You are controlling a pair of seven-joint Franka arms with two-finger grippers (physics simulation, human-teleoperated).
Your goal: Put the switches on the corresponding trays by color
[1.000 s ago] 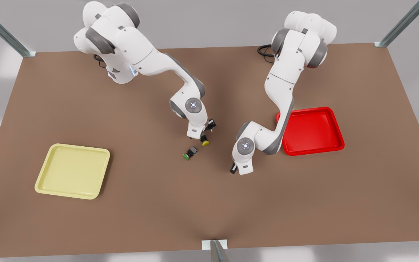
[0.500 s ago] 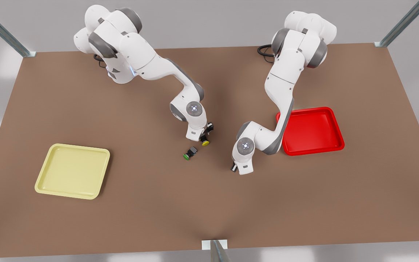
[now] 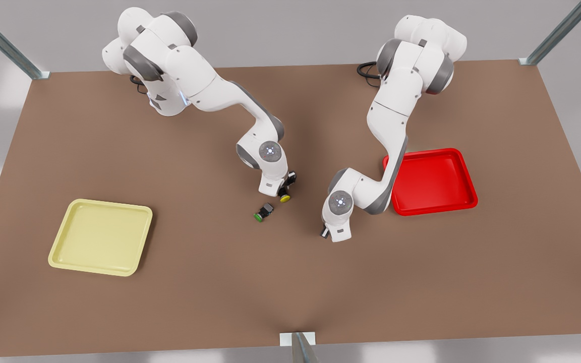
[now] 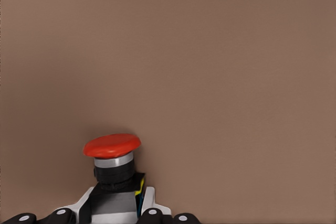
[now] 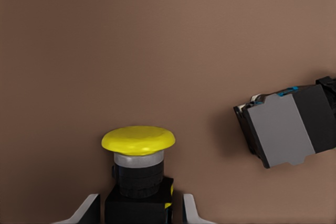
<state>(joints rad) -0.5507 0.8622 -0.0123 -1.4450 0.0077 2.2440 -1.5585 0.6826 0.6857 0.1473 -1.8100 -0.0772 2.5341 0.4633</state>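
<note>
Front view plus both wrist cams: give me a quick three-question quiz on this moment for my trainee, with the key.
1. True or false: the yellow switch already lies in the yellow tray.
2. The left gripper is shut on which switch? A, the green-capped one; B, the red switch; C, the yellow one.
3. Fill in: the toppled switch lying on the table just outside the right gripper has a ___ cap.

Key: 1 false, it lies on the table between the right gripper's open fingers; 2 B; 3 green.
</note>
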